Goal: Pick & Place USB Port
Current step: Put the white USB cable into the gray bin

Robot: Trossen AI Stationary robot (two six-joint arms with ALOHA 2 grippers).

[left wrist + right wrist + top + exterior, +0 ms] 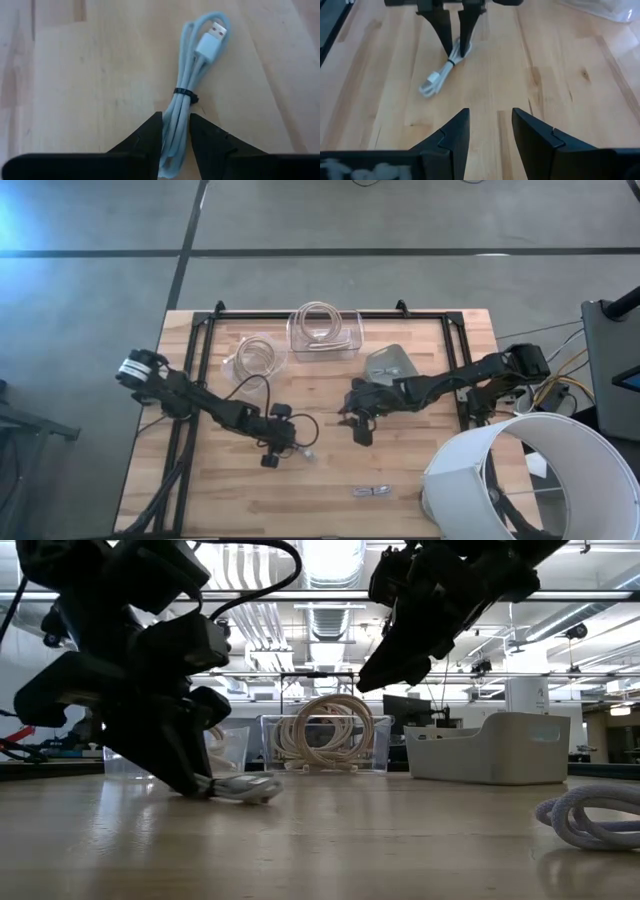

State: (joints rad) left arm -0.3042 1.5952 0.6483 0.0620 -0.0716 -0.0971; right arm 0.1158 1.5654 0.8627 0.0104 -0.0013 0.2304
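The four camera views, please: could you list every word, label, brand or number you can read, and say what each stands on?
None can be read in any view.
USB cable: its plug shows only bare metal contacts, no marking.
Grey bin: a faint teal patch on its wall, too blurred to read.
Clear containers: no label visible.
Left gripper, closed on the USB cable, and right gripper, open above the table: plain dark fingers, no print.
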